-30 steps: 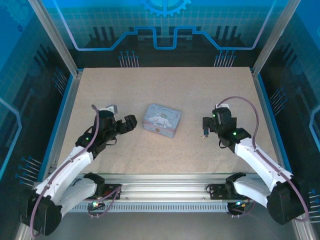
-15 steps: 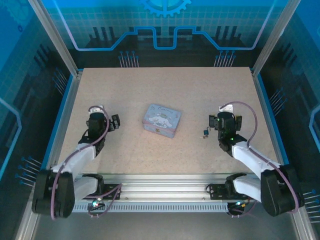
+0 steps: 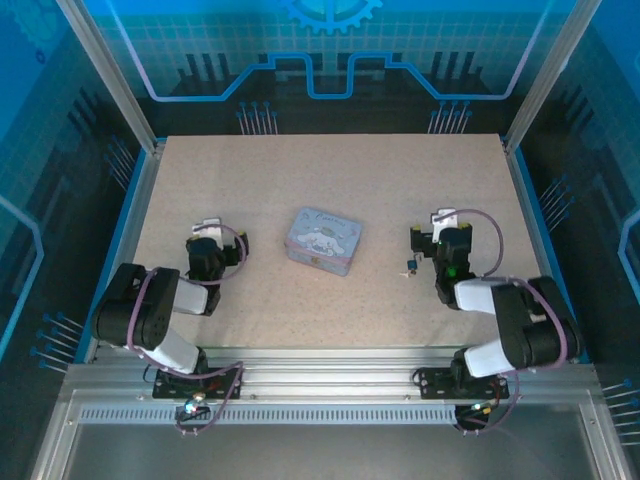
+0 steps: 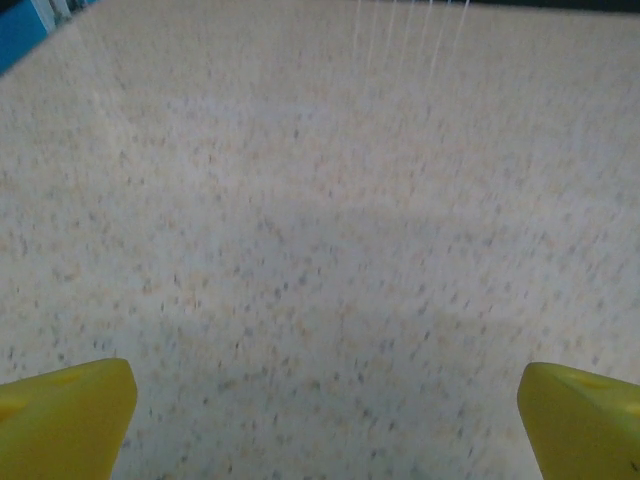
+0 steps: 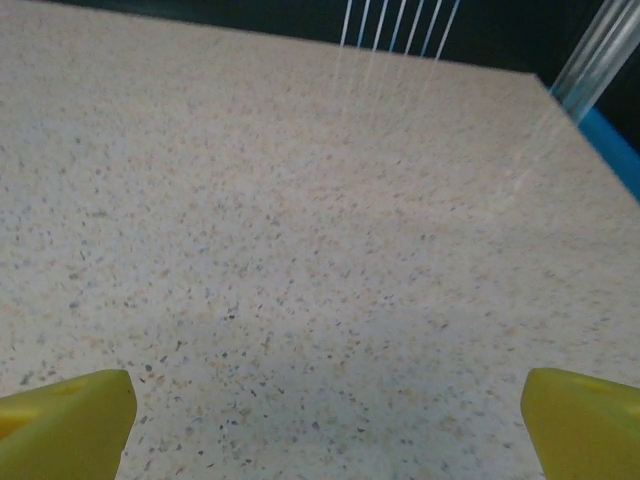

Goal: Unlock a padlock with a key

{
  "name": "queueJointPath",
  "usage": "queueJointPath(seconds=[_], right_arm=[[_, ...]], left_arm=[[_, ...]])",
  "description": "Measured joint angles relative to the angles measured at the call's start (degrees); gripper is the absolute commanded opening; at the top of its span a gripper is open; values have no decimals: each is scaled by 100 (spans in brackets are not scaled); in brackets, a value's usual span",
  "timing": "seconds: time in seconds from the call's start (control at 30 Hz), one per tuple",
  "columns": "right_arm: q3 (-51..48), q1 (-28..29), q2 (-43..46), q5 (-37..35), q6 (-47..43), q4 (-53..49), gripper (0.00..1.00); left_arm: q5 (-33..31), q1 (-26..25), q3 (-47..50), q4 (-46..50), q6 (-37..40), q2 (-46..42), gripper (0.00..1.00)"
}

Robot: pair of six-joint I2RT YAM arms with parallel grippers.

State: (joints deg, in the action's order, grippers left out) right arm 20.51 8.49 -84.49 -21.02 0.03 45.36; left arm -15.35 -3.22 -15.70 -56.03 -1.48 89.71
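Beige, dark-flecked tabletop [image 3: 330,170] is seen from above, framed by a blue rim [image 3: 121,240] and aluminium posts [image 3: 107,75]. Near its middle a pale blue-grey rectangular tin box with a cartoon figure on the lid [image 3: 324,241] is set, turned slightly askew. To the right of the box and apart from it, the tiny blue squarish padlock [image 3: 409,266] is found lying on the table. The small pale metal key can just be made out beside the lock, to its lower left. The right gripper [image 3: 430,232] is held just beside the padlock, a little farther back and to the right, at the end of a white arm folded tightly towards its base. The left gripper [image 3: 212,232] is placed well apart from the box on the left half of the table, and its arm is folded likewise. From this height the spread of neither pair of fingers can be judged.

In the left wrist view, two yellow fingertips [image 4: 62,415] are shown at the bottom corners. They are set wide apart, with only bare flecked tabletop between them. Thin pale streaks are reflected near the far edge.

In the right wrist view, the yellow fingertips [image 5: 60,420] are likewise spread wide at the bottom corners, and nothing is gripped. Bare tabletop is seen ahead, up to a dark back wall [image 5: 250,12]. The blue rim and a silver post are caught in the upper right corner
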Motion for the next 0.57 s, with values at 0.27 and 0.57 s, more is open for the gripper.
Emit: queueJointPath(seconds=[0.27,0.57], right_arm=[[181,-186,-203,463,59,-79,100],[210,-229,-203,616,103,-79,100]], left_arm=[[-203,-103,-424,4,59,2,99],[-247,-103,-424,20,59,2,99]])
